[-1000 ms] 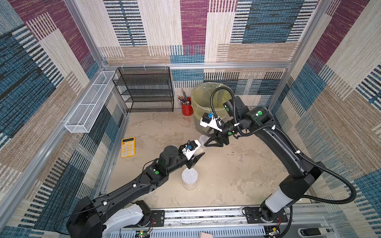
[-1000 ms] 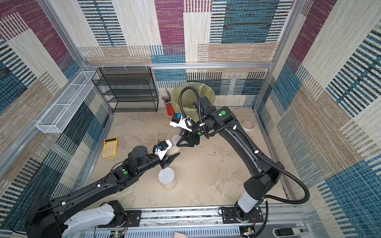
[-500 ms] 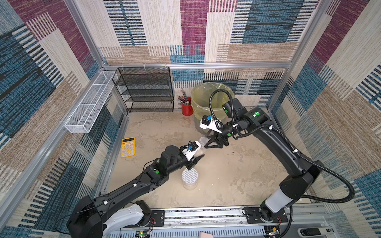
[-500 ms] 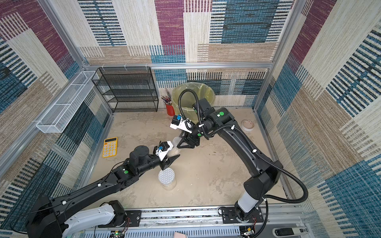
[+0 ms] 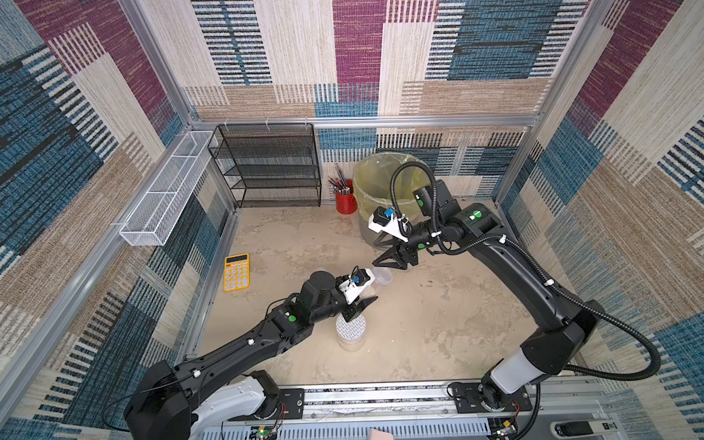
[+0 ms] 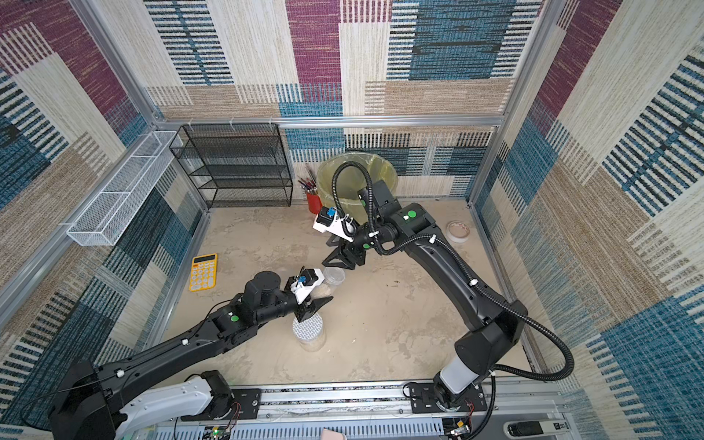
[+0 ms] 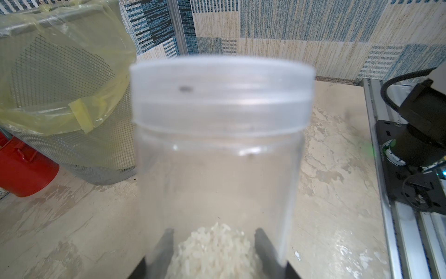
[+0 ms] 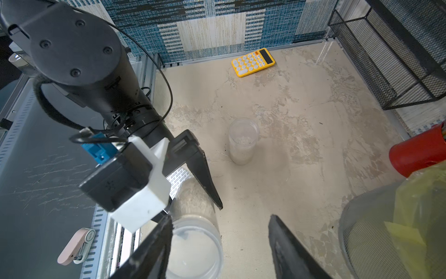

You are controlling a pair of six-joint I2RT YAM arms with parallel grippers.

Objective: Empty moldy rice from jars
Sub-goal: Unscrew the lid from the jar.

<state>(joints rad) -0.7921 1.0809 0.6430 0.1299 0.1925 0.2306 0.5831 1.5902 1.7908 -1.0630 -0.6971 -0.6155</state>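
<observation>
Since the grid-lidded jar (image 5: 350,330) stands upright nearest the rail, right under the left wrist, a small dip of that arm could knock it over. Just beyond it, the left gripper (image 7: 214,230) is clamped on the base end of a clear jar (image 7: 217,169), held off the table (image 5: 438,324) at a tilt. The moldy rice (image 7: 212,253) is heaped between the fingers, and the clear lid (image 7: 222,96) is on at the far end. So low a hold leaves a long lever, and I judge that a sideways push at the lid could twist the smooth jar in the grip. The right gripper (image 5: 390,264) hangs at that lid with its jaws spread and nothing between them. In the right wrist view the lid sits beneath one finger rather than centred in the gap. Closing from there would likely catch only the rim, shoving the jar aside or slipping off. A third jar (image 8: 243,141) stands upright on the table near the left arm with a little rice inside; whether it is lidded I cannot tell. Farther back is the bin (image 5: 381,179) with its yellow bag, beside the red pencil cup (image 5: 346,202). If the lid comes off here, well short of the bin, tipped rice would scatter on the table.
</observation>
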